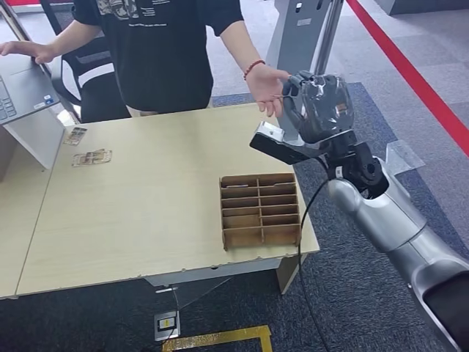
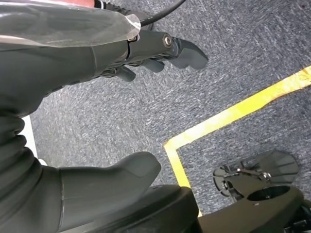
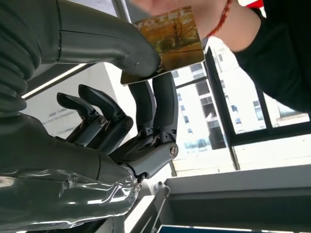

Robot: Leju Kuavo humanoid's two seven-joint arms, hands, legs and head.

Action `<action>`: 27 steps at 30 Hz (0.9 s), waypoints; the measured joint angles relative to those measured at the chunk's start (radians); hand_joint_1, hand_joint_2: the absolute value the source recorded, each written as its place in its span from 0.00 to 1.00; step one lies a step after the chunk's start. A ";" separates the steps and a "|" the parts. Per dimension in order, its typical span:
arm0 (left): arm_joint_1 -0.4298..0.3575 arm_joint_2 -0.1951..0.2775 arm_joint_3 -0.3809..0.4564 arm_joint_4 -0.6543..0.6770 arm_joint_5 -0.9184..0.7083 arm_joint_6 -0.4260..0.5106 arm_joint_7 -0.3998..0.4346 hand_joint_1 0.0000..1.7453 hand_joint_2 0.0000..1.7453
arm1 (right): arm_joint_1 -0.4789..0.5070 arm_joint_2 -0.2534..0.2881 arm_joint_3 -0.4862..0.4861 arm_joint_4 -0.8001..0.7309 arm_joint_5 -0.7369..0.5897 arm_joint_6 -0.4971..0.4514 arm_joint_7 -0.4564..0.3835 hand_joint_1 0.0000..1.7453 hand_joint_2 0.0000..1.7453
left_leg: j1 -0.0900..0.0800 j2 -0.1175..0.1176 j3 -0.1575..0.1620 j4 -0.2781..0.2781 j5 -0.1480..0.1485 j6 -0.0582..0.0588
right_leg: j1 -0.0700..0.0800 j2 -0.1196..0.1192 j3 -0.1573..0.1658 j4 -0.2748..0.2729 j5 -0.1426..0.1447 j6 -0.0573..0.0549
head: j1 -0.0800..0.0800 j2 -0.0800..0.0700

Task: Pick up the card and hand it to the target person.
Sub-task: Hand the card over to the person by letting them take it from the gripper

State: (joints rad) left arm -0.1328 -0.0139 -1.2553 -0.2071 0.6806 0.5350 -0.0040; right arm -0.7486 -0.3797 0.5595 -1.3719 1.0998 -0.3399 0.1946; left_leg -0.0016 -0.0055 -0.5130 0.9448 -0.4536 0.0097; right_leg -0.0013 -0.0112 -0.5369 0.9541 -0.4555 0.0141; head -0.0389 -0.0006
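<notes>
The card is pinched between the right hand's thumb and fingers, raised past the table corner, with the person's hand already on its far edge; this looks like the handover itself. Next the pinch should loosen once the person grips; the left hand hangs over the carpet, fingers apart, holding nothing.

- Pale wooden table on grey carpet — yellow tape line, red stripe.
- Black office chair behind.
- Large windows — bright daylight.
</notes>
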 joint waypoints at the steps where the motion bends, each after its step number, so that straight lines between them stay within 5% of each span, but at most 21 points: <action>1: 0.000 0.000 -0.001 0.000 0.000 0.000 0.003 0.00 1.00 | -0.010 0.020 0.010 0.037 0.009 -0.006 0.001 1.00 1.00 | 0.000 0.000 0.000 0.000 0.000 0.000 | 0.000 0.000 0.000 0.000 0.000 0.000 | 0.000 0.000; 12: 0.004 -0.002 -0.016 0.000 -0.001 -0.003 0.012 0.00 1.00 | -0.083 0.165 0.080 0.344 0.081 -0.050 0.021 0.98 1.00 | 0.000 -0.001 0.000 0.000 0.000 0.000 | 0.000 -0.001 0.000 0.000 0.000 0.000 | 0.000 0.000; 14: 0.005 -0.002 -0.018 0.000 -0.001 -0.003 0.012 0.00 1.00 | -0.091 0.180 0.087 0.384 0.089 -0.052 0.027 0.63 1.00 | 0.000 -0.001 0.000 0.000 0.000 0.000 | 0.000 -0.001 0.000 0.000 0.000 0.000 | 0.000 0.000; 16: 0.006 -0.002 -0.019 0.000 -0.001 -0.003 0.012 0.00 1.00 | -0.092 0.186 0.092 0.406 0.090 -0.053 0.029 0.15 1.00 | 0.000 -0.001 0.000 0.001 0.000 0.000 | 0.000 0.000 0.000 0.000 0.000 0.000 | 0.000 0.000; 17: 0.006 -0.002 -0.020 0.000 -0.001 -0.003 0.012 0.00 1.00 | -0.093 0.189 0.094 0.414 0.089 -0.051 0.029 0.05 1.00 | 0.000 0.000 0.000 0.001 0.000 0.000 | 0.000 0.000 -0.001 0.000 0.000 0.000 | 0.000 0.000; 27: 0.011 0.000 -0.023 0.000 0.008 -0.003 0.002 0.00 1.00 | -0.067 0.181 0.088 0.370 -0.001 -0.005 0.014 0.00 1.00 | 0.000 0.001 0.002 0.001 0.000 0.000 | 0.000 0.002 -0.001 -0.001 0.000 0.000 | 0.000 0.000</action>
State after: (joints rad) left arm -0.1217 -0.0142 -1.2787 -0.2071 0.6883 0.5320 -0.0018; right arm -0.8156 -0.1986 0.6475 -1.0022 1.0985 -0.3446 0.2084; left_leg -0.0019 -0.0044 -0.5113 0.9458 -0.4536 0.0094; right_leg -0.0012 -0.0092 -0.5379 0.9536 -0.4556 0.0139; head -0.0390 -0.0008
